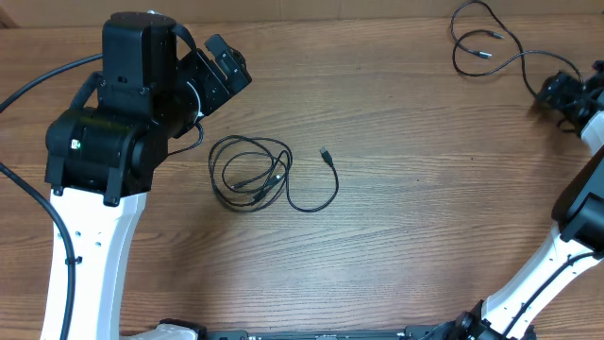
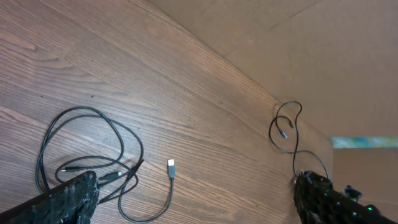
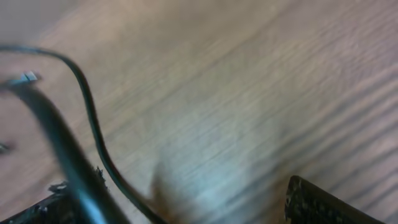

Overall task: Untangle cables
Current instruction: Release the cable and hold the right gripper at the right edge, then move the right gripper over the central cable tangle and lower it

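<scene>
On wood-grain table (image 1: 406, 246), coiled cables (image 1: 249, 176)

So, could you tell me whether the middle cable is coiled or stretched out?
Coiled: the cable lies in overlapping loops, one plug end trailing free.

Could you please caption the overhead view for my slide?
Overhead: a coiled cable lies at centre; a second cable runs up to the right gripper.
</scene>
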Controlling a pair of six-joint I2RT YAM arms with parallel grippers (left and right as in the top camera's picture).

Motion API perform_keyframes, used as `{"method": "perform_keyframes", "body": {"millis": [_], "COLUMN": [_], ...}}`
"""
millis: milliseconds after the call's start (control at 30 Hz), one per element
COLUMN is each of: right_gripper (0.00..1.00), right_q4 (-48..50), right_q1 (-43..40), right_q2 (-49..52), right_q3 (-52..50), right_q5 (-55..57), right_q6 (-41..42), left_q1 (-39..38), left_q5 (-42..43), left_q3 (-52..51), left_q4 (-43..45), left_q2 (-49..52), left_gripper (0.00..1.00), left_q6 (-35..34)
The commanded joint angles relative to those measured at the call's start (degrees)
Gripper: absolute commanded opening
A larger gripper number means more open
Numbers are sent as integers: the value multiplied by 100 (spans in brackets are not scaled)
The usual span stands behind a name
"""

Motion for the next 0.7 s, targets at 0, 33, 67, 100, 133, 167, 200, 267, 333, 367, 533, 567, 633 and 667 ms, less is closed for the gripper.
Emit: {"method": "perform_keyframes", "body": {"millis": [0,33,67,100,133,167,200,267,333,367,533,567,633,667], "right_gripper": [90,89,89,89,89,89,89,89,89,89,96,97,98,98], "right_q4": [39,15,-9,-35,-74,-122,-153,-306,-503,-588,-1005,-994,-852,-750], "right_q1": [11,11,11,11,11,11,11,11,11,11,-44,-79,-151,-186], "right_q2": [50,50,50,50,50,50,50,50,50,50,50,50,50,50], "right_q3": [442,551,656,763,876,988,1086,1296,1399,1401,1401,1403,1403,1408], "right_q5": [-223,-282,-337,-393,-463,-509,-544,-595,-595,-592,-868,-1252,-2120,-2524], "right_q6": [70,68,68,68,68,68,68,66,20,-33,-42,-42,-42,-39], "left_q1": [-35,-35,-35,-35,-35,-35,-35,-35,-35,-35,-35,-35,-35,-35], "left_q5": [-37,-37,-37,-37,-37,-37,-37,-37,-37,-37,-37,-37,-37,-37], "left_q3": [37,37,37,37,37,37,37,37,37,37,37,37,37,37], "left_q4": [2,2,2,2,2,2,2,2,2,2,2,2,2,2], "left_q2": [9,9,9,9,9,9,9,9,9,9,9,9,9,9], "left_gripper": [100,100,99,100,100,100,100,100,100,100,100,100,100,100], "left_q6": [90,90,90,90,90,90,90,90,90,90,90,90,90,90]}}
